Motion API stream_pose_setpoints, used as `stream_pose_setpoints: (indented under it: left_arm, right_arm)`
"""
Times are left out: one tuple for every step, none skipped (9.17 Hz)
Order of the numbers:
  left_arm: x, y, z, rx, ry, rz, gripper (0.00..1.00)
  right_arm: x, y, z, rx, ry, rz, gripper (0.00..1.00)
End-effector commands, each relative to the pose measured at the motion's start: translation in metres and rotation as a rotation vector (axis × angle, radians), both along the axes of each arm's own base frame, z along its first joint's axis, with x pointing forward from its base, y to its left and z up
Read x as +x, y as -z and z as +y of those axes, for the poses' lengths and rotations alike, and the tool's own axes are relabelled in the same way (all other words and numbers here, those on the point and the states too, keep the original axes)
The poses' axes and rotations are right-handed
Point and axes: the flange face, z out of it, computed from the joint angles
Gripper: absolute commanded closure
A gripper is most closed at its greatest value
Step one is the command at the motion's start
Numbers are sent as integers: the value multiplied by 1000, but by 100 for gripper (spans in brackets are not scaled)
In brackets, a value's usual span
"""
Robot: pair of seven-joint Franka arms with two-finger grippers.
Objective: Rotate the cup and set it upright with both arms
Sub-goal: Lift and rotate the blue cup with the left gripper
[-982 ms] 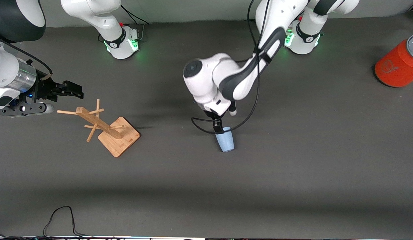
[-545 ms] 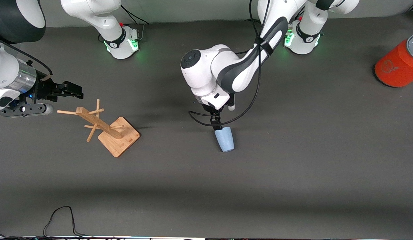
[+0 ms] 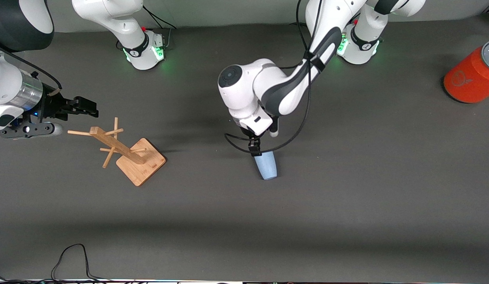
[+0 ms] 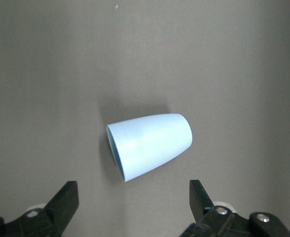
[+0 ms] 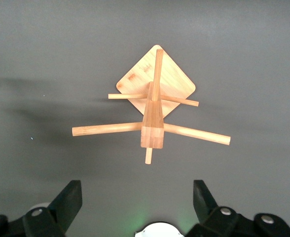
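Note:
The pale blue cup lies on its side on the dark table, mid-table, with its wider open end pointing toward the robots' bases. In the left wrist view the cup lies clear of the fingertips. My left gripper is open and empty, well above the cup's open end and not touching it. My right gripper is open and empty, waiting over the table beside the wooden rack at the right arm's end.
A wooden peg rack on a square base stands near the right gripper. A large orange cylinder with a grey top lies at the left arm's end of the table. A black cable lies by the near table edge.
My left gripper is still about where it was above the cup, which stays lying in place. The right arm has not moved.

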Motion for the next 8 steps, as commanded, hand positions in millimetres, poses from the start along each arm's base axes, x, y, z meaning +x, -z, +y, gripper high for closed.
stream_pose_setpoints:
  left_arm:
    - [0,22,-1,-23,-63,-31,0]
    - [0,35,0,-5,-60,-29,0]
    - [-2,48,0,6,-57,-15,1]
    - [-5,63,-2,11,-49,-4,1]
    - [-5,75,-1,26,-43,0,3]
    - [-4,79,0,23,-51,-1,8]
    - [-2,79,1,17,-66,-5,23]
    - [3,78,5,17,-76,-7,61]
  right_arm:
    - [0,0,-1,-8,2,-12,0]
    - [1,1,-1,-8,2,-10,0]
    - [1,2,-1,-8,2,-10,0]
    - [2,4,-1,-9,2,-6,0]
    - [2,4,-1,-9,2,-6,0]
    - [2,4,-1,-9,2,-6,0]
    - [2,4,-1,-9,2,-6,0]
    - [3,5,-1,-9,2,-4,0]
